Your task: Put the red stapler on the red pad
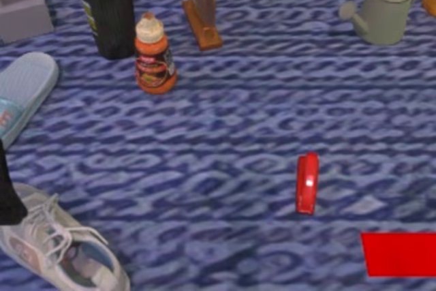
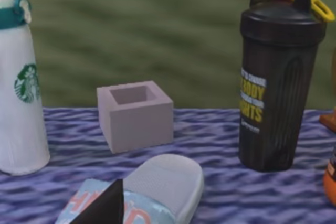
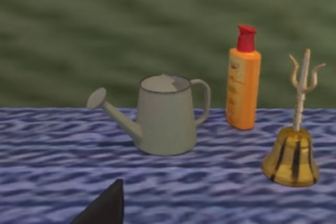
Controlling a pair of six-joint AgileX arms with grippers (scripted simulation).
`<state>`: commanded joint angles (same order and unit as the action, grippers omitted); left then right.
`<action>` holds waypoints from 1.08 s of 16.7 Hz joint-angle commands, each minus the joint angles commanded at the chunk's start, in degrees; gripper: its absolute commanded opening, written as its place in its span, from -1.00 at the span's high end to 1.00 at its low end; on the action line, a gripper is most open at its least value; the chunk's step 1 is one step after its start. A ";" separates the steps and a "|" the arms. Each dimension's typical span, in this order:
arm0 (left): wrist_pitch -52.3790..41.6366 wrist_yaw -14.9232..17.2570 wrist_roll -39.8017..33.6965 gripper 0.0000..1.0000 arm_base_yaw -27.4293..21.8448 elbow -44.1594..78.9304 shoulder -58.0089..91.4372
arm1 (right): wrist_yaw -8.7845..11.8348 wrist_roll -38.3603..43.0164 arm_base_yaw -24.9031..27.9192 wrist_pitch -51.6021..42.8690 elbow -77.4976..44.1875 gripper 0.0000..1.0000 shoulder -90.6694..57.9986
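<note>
Top view looks steeply down on the patterned table [image 1: 225, 120]. Left wrist view sits low, facing the black shaker [image 2: 278, 77] at the far edge; the top view shares it. Right wrist view, equally low, faces the watering can [image 3: 165, 114], likewise shared.

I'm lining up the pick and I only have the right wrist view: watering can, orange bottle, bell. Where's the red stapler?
Observer: Top view shows the red stapler lying right of centre on the blue cloth, in the lower half.
Operator: And the red pad?
Observer: The red pad sits in the top view's lower right corner, apart from the stapler, with nothing on it.
Operator: Anything between them?
Observer: Only bare cloth.
</note>
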<state>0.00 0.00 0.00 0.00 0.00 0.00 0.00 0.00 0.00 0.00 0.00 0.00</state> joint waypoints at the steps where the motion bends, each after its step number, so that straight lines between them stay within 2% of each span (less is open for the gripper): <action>1: 0.00 0.00 0.00 -1.00 0.00 0.00 0.00 | 0.00 0.00 0.00 0.00 0.00 -1.00 0.00; 4: 0.00 0.00 0.00 -1.00 0.00 0.00 0.00 | 0.13 0.88 0.78 -1.36 -1.74 -1.00 -1.76; 8: 0.00 0.00 0.00 -1.00 0.00 0.00 0.00 | 0.30 5.70 4.58 -9.00 -12.40 -1.00 -12.61; 12: 0.00 0.00 0.00 -1.00 0.00 0.00 0.00 | 0.15 13.01 10.13 -21.40 -29.27 -1.00 -32.51; 18: 0.00 0.00 0.00 -1.00 0.00 0.00 0.00 | 0.01 25.30 19.78 -43.63 -56.97 -1.00 -70.77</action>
<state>0.00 0.00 0.00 0.00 0.00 0.00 0.01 25.30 19.78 -43.63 -56.97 -70.77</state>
